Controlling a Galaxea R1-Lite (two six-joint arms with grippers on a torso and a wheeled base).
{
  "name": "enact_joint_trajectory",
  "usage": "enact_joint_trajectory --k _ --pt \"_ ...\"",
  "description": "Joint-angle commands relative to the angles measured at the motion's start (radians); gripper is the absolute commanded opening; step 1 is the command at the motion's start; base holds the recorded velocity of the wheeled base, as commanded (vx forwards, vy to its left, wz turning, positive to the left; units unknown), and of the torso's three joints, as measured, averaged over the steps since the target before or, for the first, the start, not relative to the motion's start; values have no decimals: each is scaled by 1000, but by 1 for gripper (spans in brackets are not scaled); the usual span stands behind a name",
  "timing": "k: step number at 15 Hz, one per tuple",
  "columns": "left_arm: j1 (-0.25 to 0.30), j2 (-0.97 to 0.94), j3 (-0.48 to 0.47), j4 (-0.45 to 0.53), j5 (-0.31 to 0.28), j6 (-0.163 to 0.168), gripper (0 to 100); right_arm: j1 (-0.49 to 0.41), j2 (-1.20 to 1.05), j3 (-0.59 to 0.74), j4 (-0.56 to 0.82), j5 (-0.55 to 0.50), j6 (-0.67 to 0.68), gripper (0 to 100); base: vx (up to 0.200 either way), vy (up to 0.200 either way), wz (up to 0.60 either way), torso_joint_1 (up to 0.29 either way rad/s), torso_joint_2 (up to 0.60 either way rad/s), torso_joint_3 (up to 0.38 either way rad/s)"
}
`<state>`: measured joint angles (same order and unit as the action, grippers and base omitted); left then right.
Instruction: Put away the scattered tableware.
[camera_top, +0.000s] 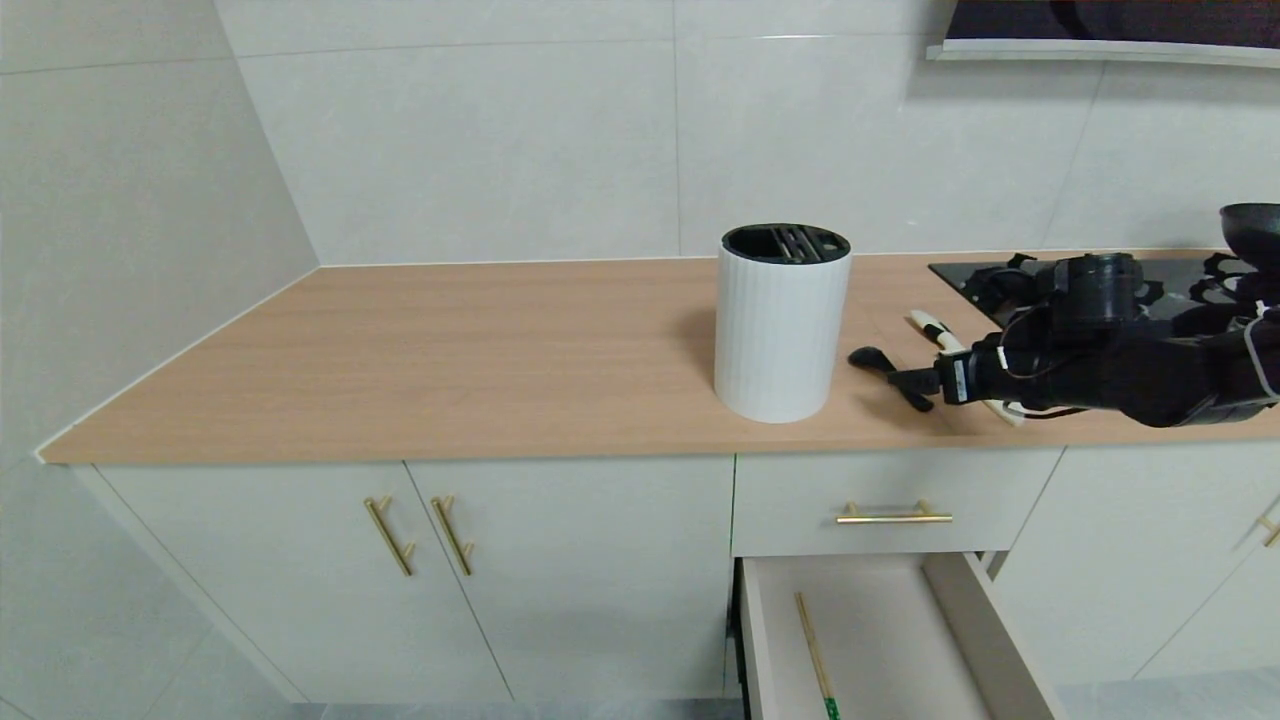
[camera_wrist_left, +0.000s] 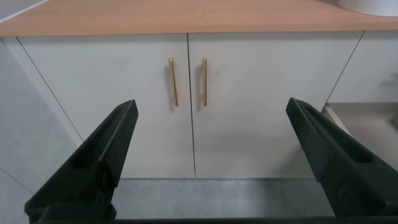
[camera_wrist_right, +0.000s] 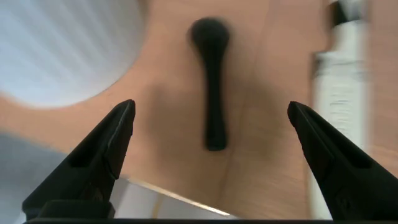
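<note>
A black spoon (camera_top: 868, 357) lies on the wooden counter just right of a white ribbed utensil holder (camera_top: 782, 335) with a black slotted top. Beside the spoon lies a white-handled utensil (camera_top: 932, 328) with a black band. My right gripper (camera_top: 915, 385) hovers low over the spoon's handle end and is open. In the right wrist view the spoon (camera_wrist_right: 211, 81) lies between the spread fingers, with the white utensil (camera_wrist_right: 342, 93) and the holder (camera_wrist_right: 68, 50) to either side. My left gripper (camera_wrist_left: 211, 168) is open and holds nothing, below counter height and facing the cabinet doors.
An open drawer (camera_top: 960, 620) below the counter holds a pair of chopsticks (camera_top: 815, 655). A black hob (camera_top: 1000, 280) with a dark pot (camera_top: 1252, 228) sits at the far right. Cabinet doors with gold handles (camera_wrist_left: 188, 81) face the left gripper. The counter's left half (camera_top: 400, 350) is bare.
</note>
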<state>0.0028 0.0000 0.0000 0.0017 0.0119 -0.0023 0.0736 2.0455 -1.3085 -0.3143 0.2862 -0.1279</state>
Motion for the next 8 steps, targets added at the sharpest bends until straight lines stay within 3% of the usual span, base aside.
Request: enact_joint_trajectory --k 1,8 --pt "0 2 0 0 0 -1 100 -9 25 -2 -20 24 1 100 0 0 0 0 0 0" --pt "0 0 0 0 0 -1 100 -3 137 2 -180 18 1 100 0 0 0 0 0 0"
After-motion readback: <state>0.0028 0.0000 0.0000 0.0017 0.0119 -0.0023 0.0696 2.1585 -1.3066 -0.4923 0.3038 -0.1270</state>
